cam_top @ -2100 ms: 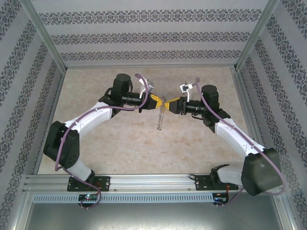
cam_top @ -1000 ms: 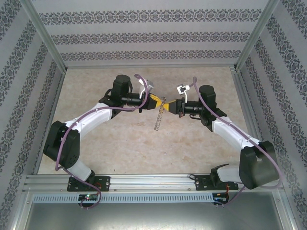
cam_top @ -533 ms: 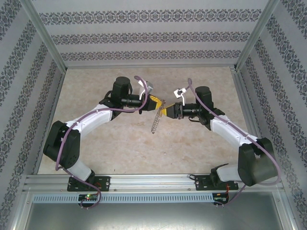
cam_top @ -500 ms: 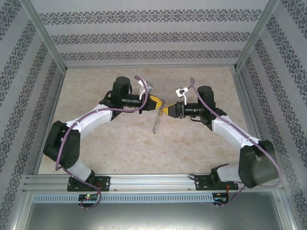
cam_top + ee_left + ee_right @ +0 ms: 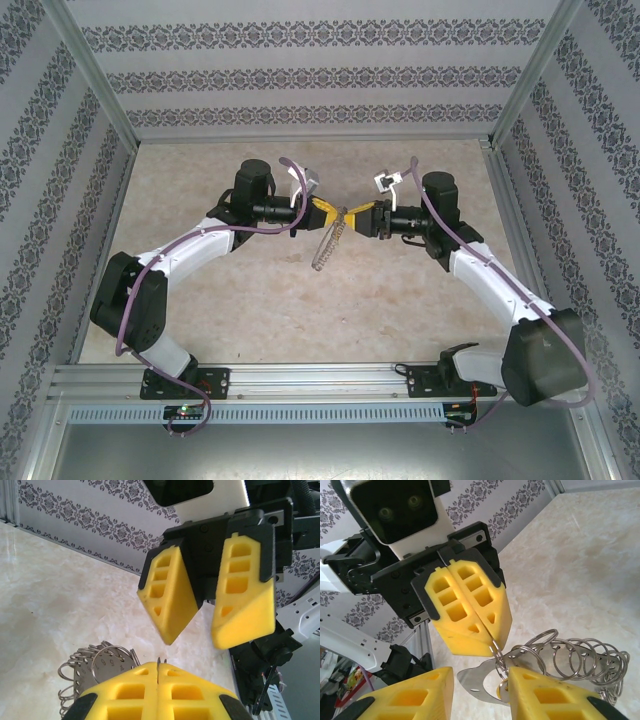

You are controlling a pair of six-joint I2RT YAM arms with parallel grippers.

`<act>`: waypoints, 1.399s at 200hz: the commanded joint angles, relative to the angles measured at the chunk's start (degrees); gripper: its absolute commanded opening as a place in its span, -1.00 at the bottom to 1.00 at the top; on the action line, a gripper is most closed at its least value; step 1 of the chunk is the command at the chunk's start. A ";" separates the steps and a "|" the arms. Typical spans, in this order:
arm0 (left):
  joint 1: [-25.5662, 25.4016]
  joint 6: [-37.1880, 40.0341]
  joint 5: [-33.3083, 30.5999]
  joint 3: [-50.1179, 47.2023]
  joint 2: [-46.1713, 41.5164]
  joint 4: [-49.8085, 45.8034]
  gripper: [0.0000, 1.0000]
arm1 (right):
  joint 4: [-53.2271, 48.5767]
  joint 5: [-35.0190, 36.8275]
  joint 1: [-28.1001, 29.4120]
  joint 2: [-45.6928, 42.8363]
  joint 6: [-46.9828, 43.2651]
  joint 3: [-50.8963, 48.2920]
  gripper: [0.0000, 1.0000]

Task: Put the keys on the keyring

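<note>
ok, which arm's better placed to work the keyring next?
Right, probably. The right end effector is open and facing the keyring, which dangles from the left end effector. The left is shut on the ring's wire, so it's busy holding.

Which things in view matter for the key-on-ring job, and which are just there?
Job:
- keyring, pinched in the shut left gripper
- right gripper, open, straddling the ring's near end

Just there:
- table
- patterned walls
- metal frame
</note>
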 commanded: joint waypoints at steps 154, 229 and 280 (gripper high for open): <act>-0.35 -2.20 1.34 0.22 -2.10 5.38 -1.00 | 5.24 0.73 2.09 4.20 0.12 1.35 -0.57; -0.35 -3.13 0.52 0.28 -1.81 5.28 -1.00 | 3.28 1.51 2.80 4.94 -0.04 4.07 -1.00; 0.64 -1.72 -7.75 1.19 -4.95 1.67 0.27 | -21.68 5.30 2.67 7.81 -15.07 16.68 -1.00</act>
